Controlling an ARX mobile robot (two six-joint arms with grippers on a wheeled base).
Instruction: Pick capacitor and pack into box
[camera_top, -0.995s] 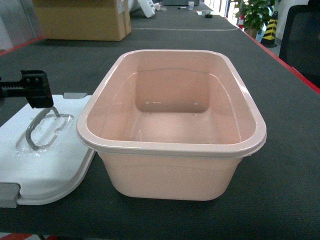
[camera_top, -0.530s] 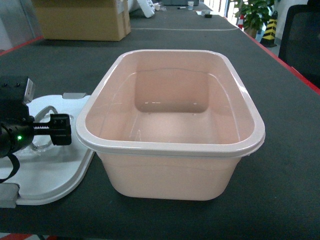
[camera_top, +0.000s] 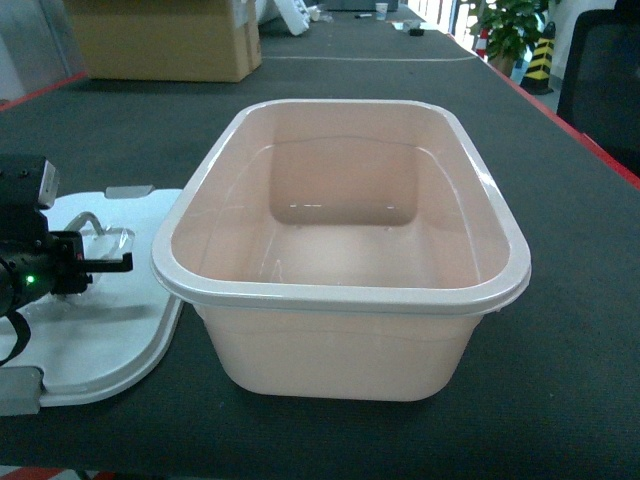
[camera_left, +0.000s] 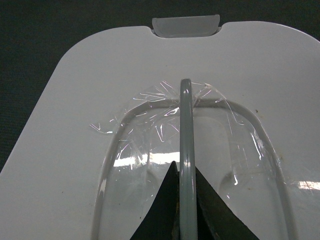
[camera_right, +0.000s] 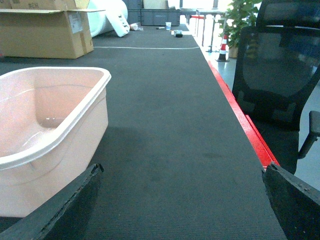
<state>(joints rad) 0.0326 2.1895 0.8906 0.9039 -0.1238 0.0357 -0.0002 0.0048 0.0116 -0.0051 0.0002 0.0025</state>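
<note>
Left arm: enters at the left edge of the head view, low, wrist housing dark with a green indicator lit. Left tool (camera_top: 112, 262): points rightward, level; in the left wrist view its two dark fingers (camera_left: 212, 210) stand on either side of a thin grey bar, closed against it.

Right arm: outside the head view. Right tool (camera_right: 182, 200): fingers spread wide apart at the lower corners of the right wrist view, nothing between them.

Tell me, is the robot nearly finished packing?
Not nearly. Done: the pale pink plastic tub stands open, empty. In hand: the left hand grips the white lid's grey handle beside it. Left: no orange capacitor is in view; the right hand is open.
</note>
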